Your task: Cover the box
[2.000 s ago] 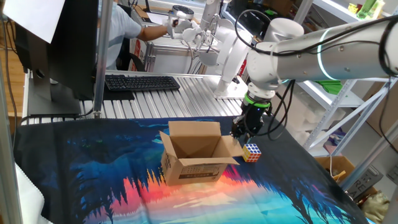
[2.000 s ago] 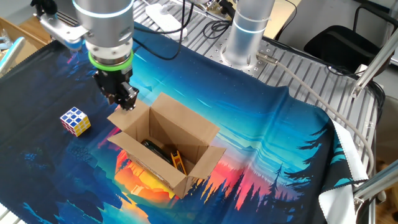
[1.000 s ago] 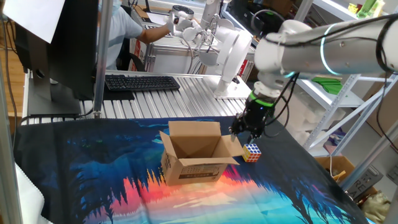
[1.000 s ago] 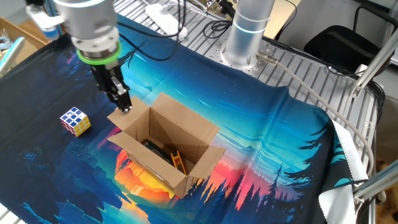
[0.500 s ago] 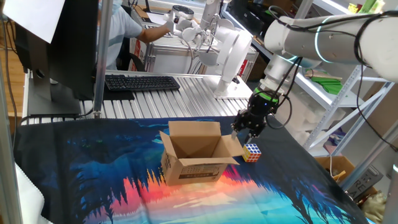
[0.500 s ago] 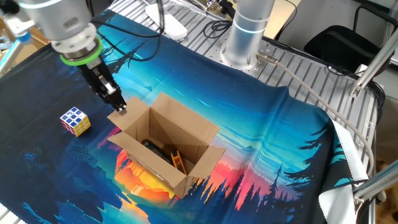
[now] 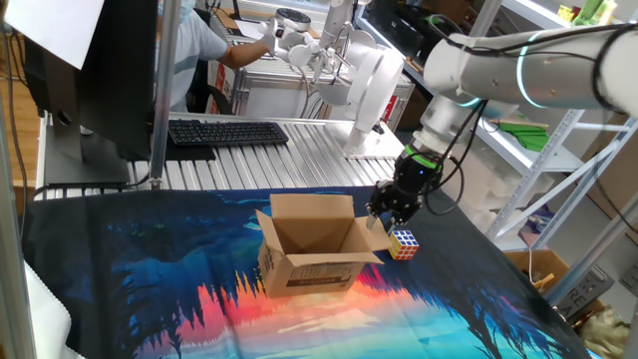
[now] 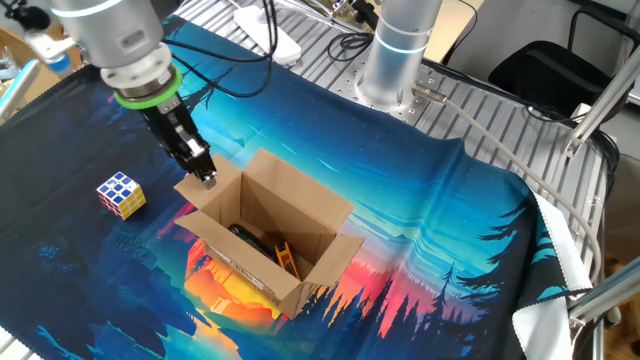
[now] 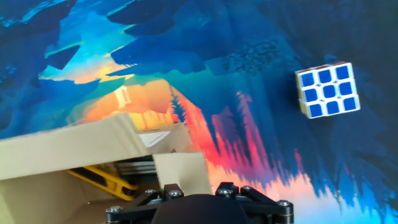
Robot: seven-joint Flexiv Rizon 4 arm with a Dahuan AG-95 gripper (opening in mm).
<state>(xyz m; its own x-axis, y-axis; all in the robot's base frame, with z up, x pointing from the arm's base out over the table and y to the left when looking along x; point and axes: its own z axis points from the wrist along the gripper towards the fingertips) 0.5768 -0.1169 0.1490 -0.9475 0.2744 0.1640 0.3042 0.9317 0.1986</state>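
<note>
The brown cardboard box (image 7: pixel 314 247) stands open on the printed cloth, its four flaps up or spread; it also shows in the other fixed view (image 8: pixel 270 235). My gripper (image 8: pixel 206 179) is partly open and tilts down, its tip at the upper edge of the box's flap nearest the cube. In one fixed view the gripper (image 7: pixel 383 212) is at the box's right flap. In the hand view the gripper (image 9: pixel 198 191) shows only at the bottom edge, with a flap (image 9: pixel 180 167) right in front of it.
A Rubik's cube (image 7: pixel 403 242) lies on the cloth beside the box, also in the other fixed view (image 8: pixel 121 193) and the hand view (image 9: pixel 328 90). A yellow and black tool (image 8: pixel 285 258) lies inside the box. The arm's base (image 8: pixel 395 50) stands behind.
The arm has swung and the gripper has tilted, its tip staying at the flap and shifting slightly toward the box. The box and the cube have not moved.
</note>
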